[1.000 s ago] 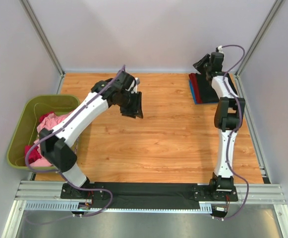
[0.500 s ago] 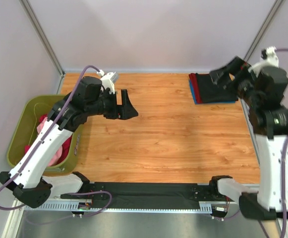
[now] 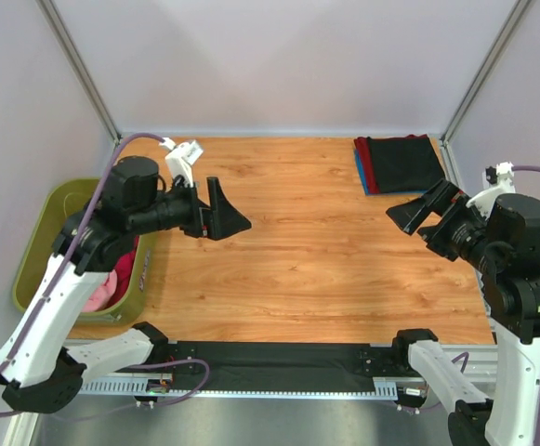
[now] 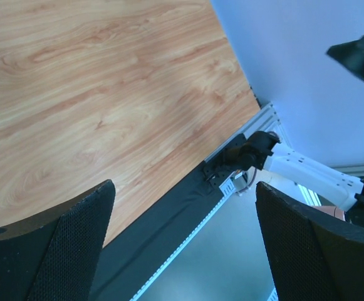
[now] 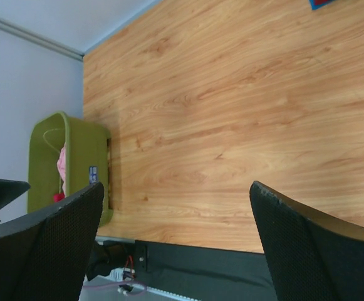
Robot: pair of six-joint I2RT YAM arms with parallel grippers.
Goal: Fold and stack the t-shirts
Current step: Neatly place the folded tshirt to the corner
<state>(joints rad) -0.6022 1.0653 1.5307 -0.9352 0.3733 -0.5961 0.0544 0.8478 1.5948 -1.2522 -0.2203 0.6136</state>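
At the far right corner of the table (image 3: 316, 251) lies a folded stack of t-shirts (image 3: 401, 163), black on top, with red and blue edges showing along its left side (the right wrist view catches only a sliver of it at the top edge). Pink and magenta shirts (image 3: 110, 283) sit crumpled in the green bin (image 3: 42, 228) at the left, mostly hidden behind the left arm. A small sticker (image 5: 93, 174) on the bin's wall carries print too small to read. The left gripper (image 3: 228, 212) hangs above the table's left part, jaws spread wide, holding nothing. The right gripper (image 3: 416, 210) hangs on the near side of the stack, apart from it, jaws likewise spread and empty.
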